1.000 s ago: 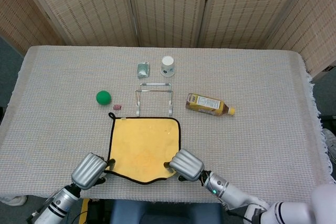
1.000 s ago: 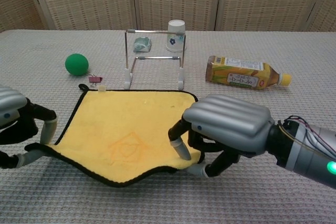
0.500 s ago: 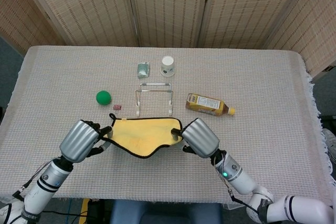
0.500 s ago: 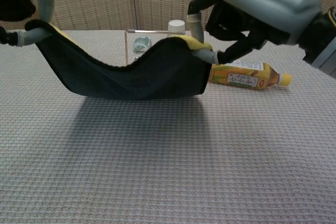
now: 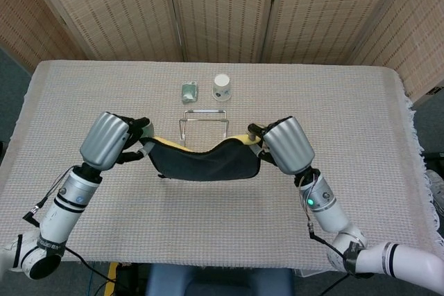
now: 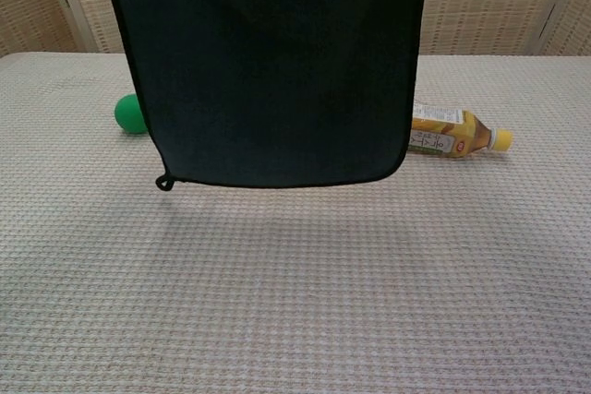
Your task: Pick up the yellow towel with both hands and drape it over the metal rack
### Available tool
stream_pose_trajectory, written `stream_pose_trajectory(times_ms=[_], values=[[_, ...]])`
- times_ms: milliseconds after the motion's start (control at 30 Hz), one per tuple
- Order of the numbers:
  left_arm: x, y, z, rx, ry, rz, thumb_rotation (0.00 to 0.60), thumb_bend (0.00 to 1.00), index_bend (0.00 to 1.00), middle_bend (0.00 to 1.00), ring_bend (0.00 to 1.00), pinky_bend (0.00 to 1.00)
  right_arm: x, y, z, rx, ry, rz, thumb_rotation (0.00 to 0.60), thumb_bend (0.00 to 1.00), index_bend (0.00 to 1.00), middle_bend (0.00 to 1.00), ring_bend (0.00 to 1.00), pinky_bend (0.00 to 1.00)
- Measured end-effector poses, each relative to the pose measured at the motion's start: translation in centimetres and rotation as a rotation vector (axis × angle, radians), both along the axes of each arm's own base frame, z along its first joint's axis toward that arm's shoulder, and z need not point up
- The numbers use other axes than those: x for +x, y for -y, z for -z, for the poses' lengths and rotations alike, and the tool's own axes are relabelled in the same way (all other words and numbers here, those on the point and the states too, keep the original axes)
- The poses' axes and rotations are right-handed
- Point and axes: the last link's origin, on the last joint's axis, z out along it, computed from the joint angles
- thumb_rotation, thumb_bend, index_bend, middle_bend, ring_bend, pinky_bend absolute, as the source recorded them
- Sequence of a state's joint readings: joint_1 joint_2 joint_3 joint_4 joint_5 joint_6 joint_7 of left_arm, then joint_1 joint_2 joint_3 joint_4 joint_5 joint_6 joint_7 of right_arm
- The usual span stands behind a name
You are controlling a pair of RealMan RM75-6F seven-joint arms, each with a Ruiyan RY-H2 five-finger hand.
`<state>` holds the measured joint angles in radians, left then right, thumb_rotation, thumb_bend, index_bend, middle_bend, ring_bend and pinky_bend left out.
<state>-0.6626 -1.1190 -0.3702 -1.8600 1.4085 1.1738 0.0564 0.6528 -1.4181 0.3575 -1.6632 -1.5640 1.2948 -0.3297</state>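
Hanging towel (image 6: 277,71) hides the rack (chest view) — bottle (image 6: 452,136) partly covered.

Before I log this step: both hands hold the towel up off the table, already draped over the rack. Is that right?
Not quite. Both the left hand and right hand do hold the towel up off the table, but it is not on the rack yet. The head view shows it hanging between the hands, on the near side of the rack.
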Motion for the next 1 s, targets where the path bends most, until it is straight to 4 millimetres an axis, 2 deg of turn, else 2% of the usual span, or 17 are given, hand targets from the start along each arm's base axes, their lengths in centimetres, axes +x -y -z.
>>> stream_pose_trajectory(times_ms=[200, 467, 733, 1000], values=[[0.7, -2.2, 0.2, -0.012, -0.007, -0.044, 0.600, 0.52, 0.65, 1.00, 0.85, 0.91, -0.5, 1.7, -0.4, -0.037, -0.026, 0.039, 0.600, 0.66, 0.78, 0.97, 1.00, 1.00], [0.7, -5.4, 1.0, -0.023, -0.061, -0.121, 0.600, 0.52, 0.65, 1.00, 0.84, 0.91, -0.9, 4.6, 0.4, -0.066, -0.073, 0.093, 0.600, 0.66, 0.79, 0.97, 1.00, 1.00], [0.1, -8.6, 1.7, 0.022, -0.124, -0.193, 0.600, 0.52, 0.65, 1.00, 0.84, 0.91, -0.4, 7.1, 2.4, -0.052, -0.105, 0.136, 0.600, 0.66, 0.79, 0.97, 1.00, 1.00], [-0.5, -11.0, 1.9, 0.058, -0.134, -0.256, 0.600, 0.52, 0.65, 1.00, 0.84, 0.91, 0.6, 8.8, 4.5, -0.039, -0.134, 0.160, 0.600, 0.66, 0.79, 0.97, 1.00, 1.00]])
